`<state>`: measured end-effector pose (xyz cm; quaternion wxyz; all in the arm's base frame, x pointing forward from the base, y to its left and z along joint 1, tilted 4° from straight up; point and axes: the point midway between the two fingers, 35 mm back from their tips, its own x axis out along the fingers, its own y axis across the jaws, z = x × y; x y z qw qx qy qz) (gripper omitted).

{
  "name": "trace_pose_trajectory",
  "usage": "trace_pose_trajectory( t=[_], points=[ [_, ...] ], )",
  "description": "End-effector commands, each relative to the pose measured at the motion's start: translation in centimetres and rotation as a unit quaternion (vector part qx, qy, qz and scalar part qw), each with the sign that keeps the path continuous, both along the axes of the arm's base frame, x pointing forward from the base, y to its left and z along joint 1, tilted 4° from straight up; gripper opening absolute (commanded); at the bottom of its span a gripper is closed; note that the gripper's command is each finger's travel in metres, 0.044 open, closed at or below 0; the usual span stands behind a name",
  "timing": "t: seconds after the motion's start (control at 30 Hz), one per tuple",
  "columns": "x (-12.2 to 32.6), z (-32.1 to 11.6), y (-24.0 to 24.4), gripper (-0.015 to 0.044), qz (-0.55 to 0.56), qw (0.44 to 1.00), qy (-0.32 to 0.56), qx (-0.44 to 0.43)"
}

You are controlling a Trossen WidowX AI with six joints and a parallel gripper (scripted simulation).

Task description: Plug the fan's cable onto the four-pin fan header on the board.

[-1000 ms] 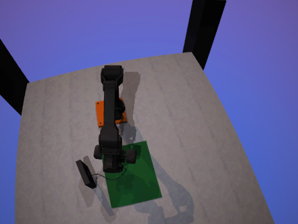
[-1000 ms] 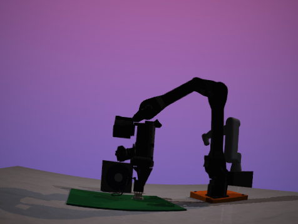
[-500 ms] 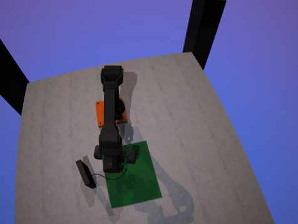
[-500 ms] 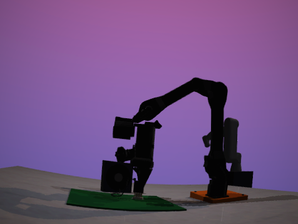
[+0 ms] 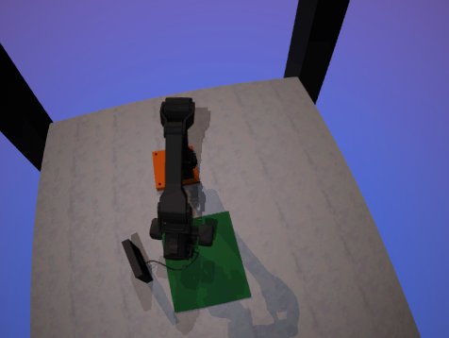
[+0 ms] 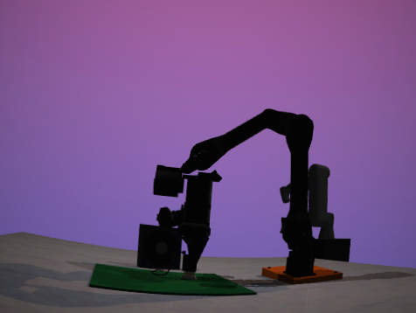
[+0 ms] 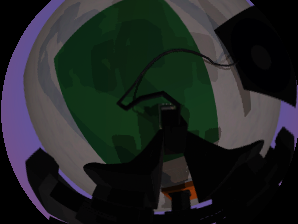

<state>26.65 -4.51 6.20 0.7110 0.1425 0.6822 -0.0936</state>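
Fan stands upright on the bench just beside the green board, its cable arching over that board to the plug at my fingertips. My hand is nearly closed, gripping the plug above the board's near end, over the header. My arm points straight down; the plug's long axis I cannot tell.
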Motion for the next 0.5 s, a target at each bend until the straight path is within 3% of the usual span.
trace_pose_trajectory(
  t=[0.0, 0.47],
  points=[
    [0.04, -0.34, 0.1, 0.0, -0.003, 1.0, 0.0, 0.003],
    [0.08, -1.18, 0.15, 0.0, -0.003, 1.0, 0.0, 0.003]
  ],
)
